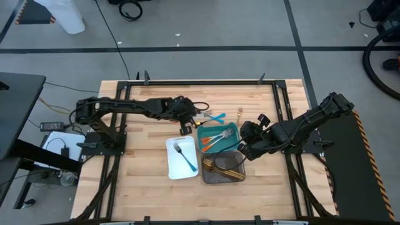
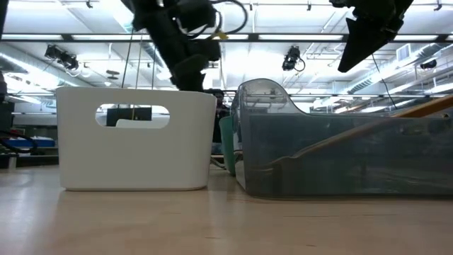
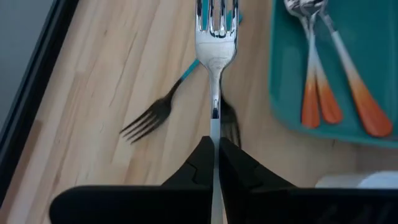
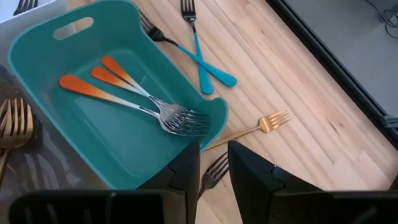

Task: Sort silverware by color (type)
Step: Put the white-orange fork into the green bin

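Centrally, my left gripper is clamped on the thin neck of a silver-headed fork. The fork juts straight out beyond my fingertips and is lifted clear of the table. Its handle is hidden behind my fingers, so I cannot tell its colour.

Beneath the held fork, two blue-handled forks lie crossed on the bare wood, just beside the far wall of the teal tray and toward the table's far edge. A gold fork lies alone on the wood near them, off the tray's far right corner.

Inside the teal tray rest three orange-handled utensils, silver heads bunched together and handles fanned apart. The white tray stands against the teal tray's left near corner and holds one blue-handled fork. The grey tray, touching the teal tray on its near side, holds the gold utensils.

My right gripper hangs above the right rim of the teal tray. Its fingers stand parted, with nothing between them. Another silver fork head shows on the wood below that gap, beside the tray wall; its handle is out of sight.
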